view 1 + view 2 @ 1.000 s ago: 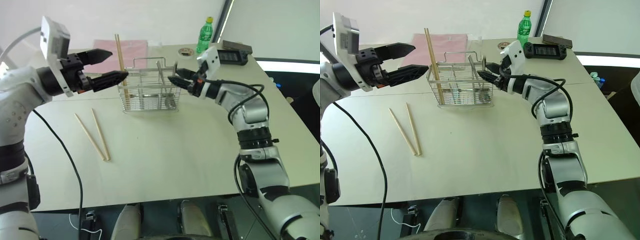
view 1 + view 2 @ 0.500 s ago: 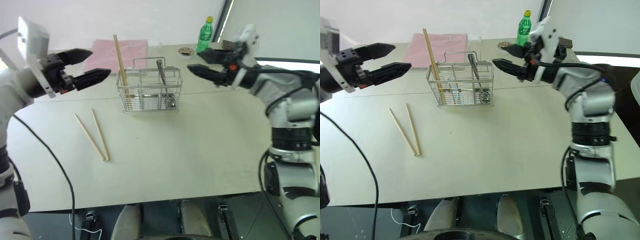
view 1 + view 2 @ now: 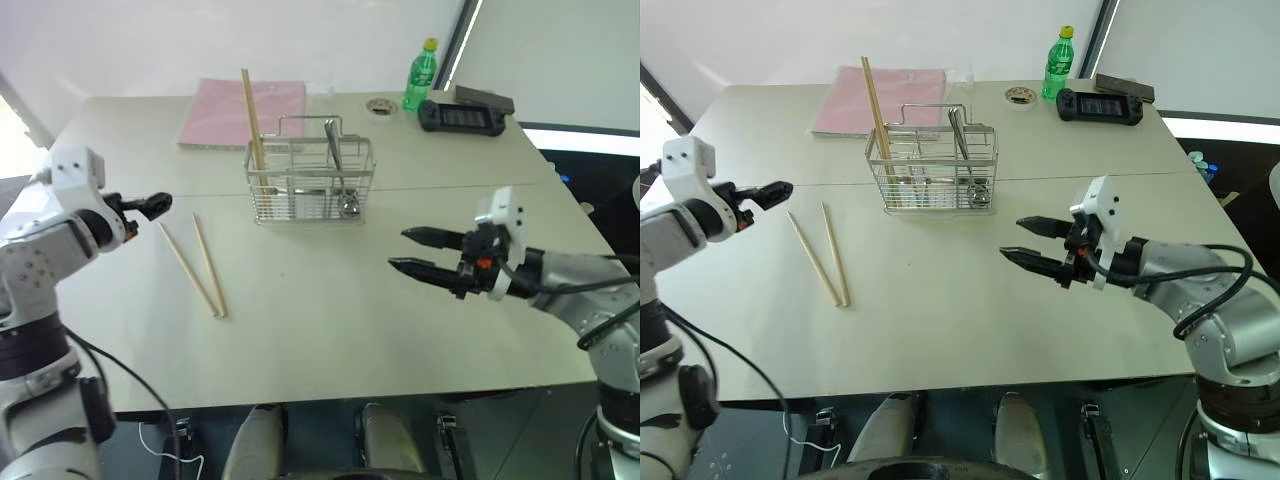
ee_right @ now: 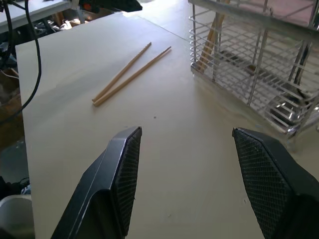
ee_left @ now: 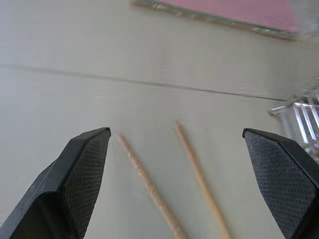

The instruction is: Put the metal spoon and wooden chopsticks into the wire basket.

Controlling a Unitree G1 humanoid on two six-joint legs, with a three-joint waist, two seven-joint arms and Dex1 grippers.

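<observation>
Metal spoon [image 3: 346, 203] is seen inside the wire basket [image 3: 311, 184], bowl down, handle leaning up. One pair of wooden chopsticks [image 3: 254, 126] is stood in the basket's left compartment; two more chopsticks [image 3: 195, 266] are left on the table [image 3: 330, 300]. Left gripper [image 5: 189, 149] is spread wide above them, empty. Right gripper [image 3: 418, 252] is parted, empty, well apart from the basket.

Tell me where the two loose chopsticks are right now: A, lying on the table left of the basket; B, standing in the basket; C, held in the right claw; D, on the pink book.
A: the two chopsticks lie flat on the table, left of the basket, with no claw touching them.
</observation>
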